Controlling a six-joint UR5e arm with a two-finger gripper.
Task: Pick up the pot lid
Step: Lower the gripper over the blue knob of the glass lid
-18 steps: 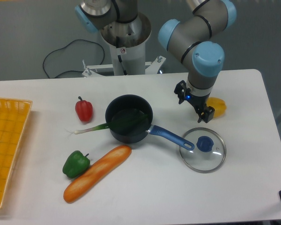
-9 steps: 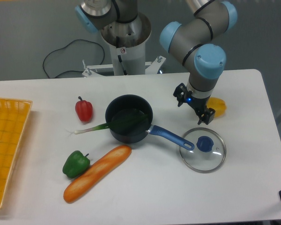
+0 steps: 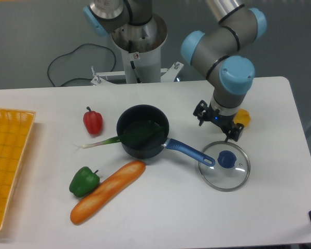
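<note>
The claw [image 3: 216, 128] points downward near the pot lid [image 3: 223, 178], its body slanted and its two fingers spread apart.

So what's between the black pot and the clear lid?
A blue handle, running from the black pot to the clear lid, its end overlapping the lid's edge in the camera view.

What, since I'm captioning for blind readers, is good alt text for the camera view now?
An open end effector hovers near a clear pot lid with a blue knob. Left of it in view, a blue-handled black pan holds part of a green vegetable; a red pepper, a green pepper and a long orange item lie nearby.
</note>
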